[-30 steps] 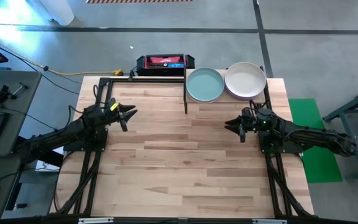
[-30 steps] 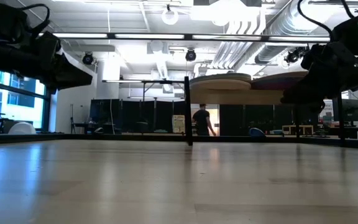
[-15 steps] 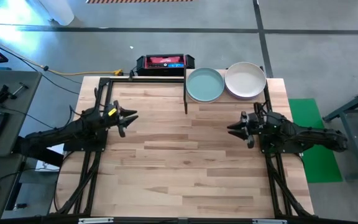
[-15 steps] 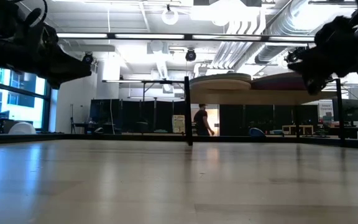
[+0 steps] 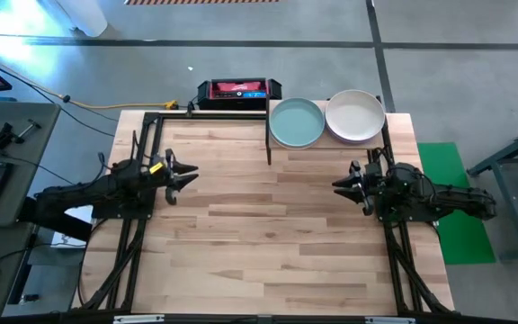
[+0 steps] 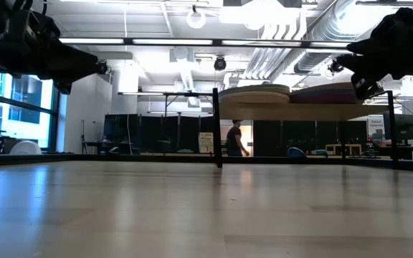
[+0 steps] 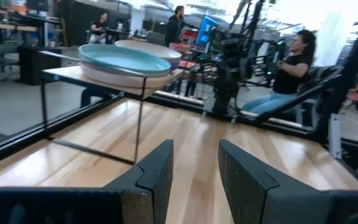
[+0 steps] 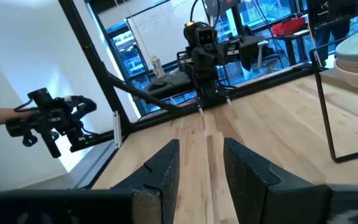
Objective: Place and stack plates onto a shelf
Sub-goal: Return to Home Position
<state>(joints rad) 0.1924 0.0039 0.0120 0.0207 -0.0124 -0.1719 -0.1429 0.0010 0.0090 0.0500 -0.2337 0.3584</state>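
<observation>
high view, with low and wrist views. the shelf (image 6: pixel 292 112) stands at the 1 o'clock corner of the worktop (image 5: pixel 259 243), raised on black posts. every plate in view rests on it, in two stacks set side by side, which fits a platform about two plates wide. the stack on the shelf's 9 o'clock side is topped by the teal-green plate (image 5: pixel 296 122). the stack on the 3 o'clock side is topped by a pale plate (image 5: pixel 355 115). each plate sits centred in the one beneath, so the rims nest and the stacks look steady. the lower plates are mostly hidden and cannot be counted.

the left end effector (image 5: pixel 187 174) hangs at 9 o'clock over the worktop, and the right end effector (image 5: pixel 340 187) at 3 o'clock. they point toward each other, well apart from one another and from the shelf. both are released: each wrist view shows two dark fingers (image 7: pixel 157 168) parted, with only bare wood between them. this symmetric, empty-handed posture suggests stacking is complete and the arms are parking. keeping them away from the shelf avoids nudging the stacks.
</observation>
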